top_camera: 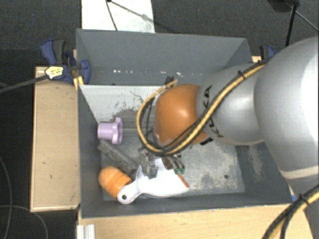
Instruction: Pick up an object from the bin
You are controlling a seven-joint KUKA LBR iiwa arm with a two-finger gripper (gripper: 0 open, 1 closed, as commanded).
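While parked over the flat white plastic handle-shaped piece (159, 186) up front in the grey metal bin (199, 203), can't tell gripper (151, 168) clenched or released, might skid off that thin edge.

Grey metal bin (159, 54): walls matt and even. The floor is dull and scuffed, with dark scratches and specks, densest toward 12 o'clock.
Lilac spool-shaped plastic piece (110, 131), 9 o'clock of the floor: smooth, soft sheen.
Dark grey flat bar (117, 156), 8 o'clock: matt, rough-looking, material unclear.
Orange rounded lump (113, 179), 7 o'clock: matt, slightly grainy.
White long-handled plastic piece (157, 185), 6 o'clock: smooth, glossy.
Robot's orange dome cover (174, 114): smooth, semi-gloss.
Silver arm casing (279, 103): smooth, satin.
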